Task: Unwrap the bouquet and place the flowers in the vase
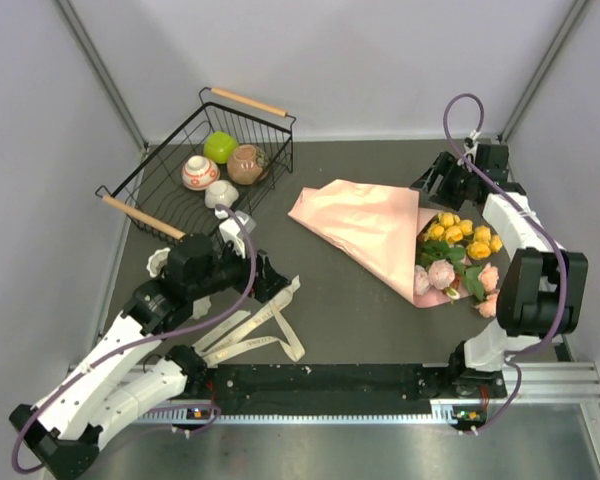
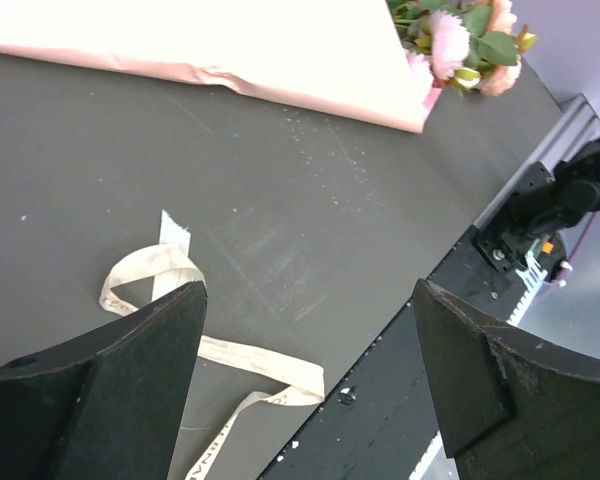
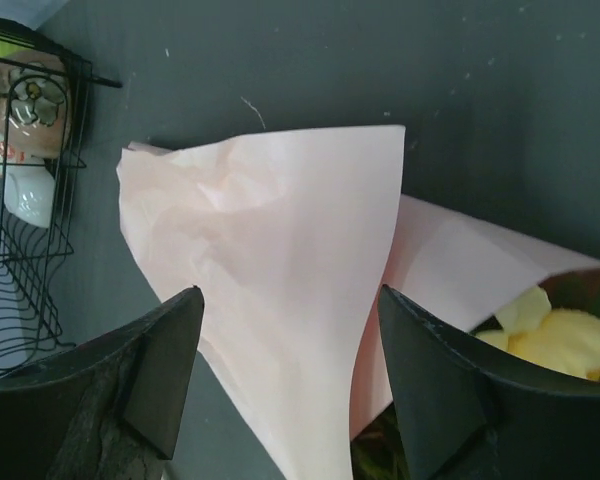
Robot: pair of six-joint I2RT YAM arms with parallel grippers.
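Dark bench (image 1: 350, 310) with a black wire basket (image 1: 150, 180) at upper left. The bouquet (image 1: 365, 225) lies centre right, flowers (image 1: 460, 240) at its right end. Cream ribbon (image 1: 255, 335) lies lower left. The white vase (image 1: 220, 193) sits in the basket. Left jaws spread above the ribbon, right jaws spread over the pink paper

One bouquet (image 1: 380, 235), one ribbon (image 1: 255, 335) and one basket (image 1: 150, 180) are counted. Inside the basket are found one brown pot (image 1: 247, 164), one patterned pot (image 1: 200, 173), one vase (image 1: 221, 194) and one green object (image 1: 220, 146).

Dark table (image 1: 355, 305): wire basket (image 1: 248, 101), bouquet (image 1: 365, 225), loose cream ribbon (image 1: 260, 335).
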